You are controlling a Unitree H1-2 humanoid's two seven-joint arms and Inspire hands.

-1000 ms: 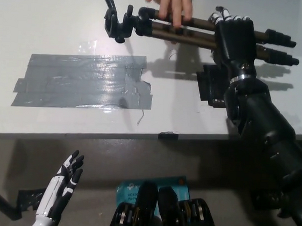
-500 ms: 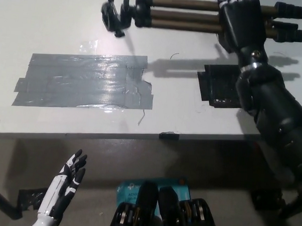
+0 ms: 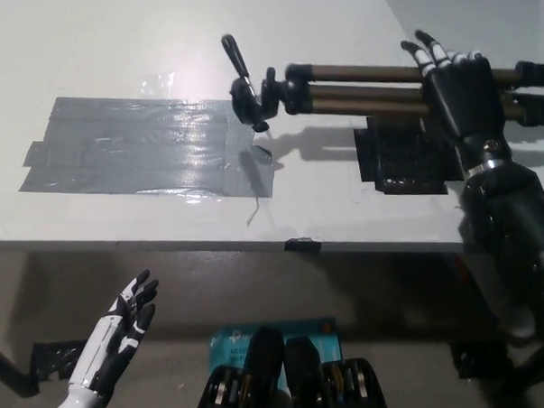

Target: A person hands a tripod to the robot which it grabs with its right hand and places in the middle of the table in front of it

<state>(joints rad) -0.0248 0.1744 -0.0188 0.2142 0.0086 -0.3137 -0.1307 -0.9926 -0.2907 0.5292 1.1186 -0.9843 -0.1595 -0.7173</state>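
Holding folded black-and-bronze tripod point(image 3: 367, 89) level above white table point(image 3: 99, 34), black right hand point(image 3: 462, 86) wrapped round legs near feet. Head hangs over grey tape patch point(image 3: 148, 146). Risk: head-heavy load tips, grip far off balance. White left hand point(image 3: 120, 331) idle below table edge, fingers spread.

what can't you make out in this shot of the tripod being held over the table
- Head view: the tripod's feet run off the right edge, so its full length is cut off.
- Whether the tripod head touches the table or hangs just above it cannot be told from this steep angle.
- The right hand's palm side is hidden behind the hand itself.
- The black patch on the table is partly covered by the tripod and hand.
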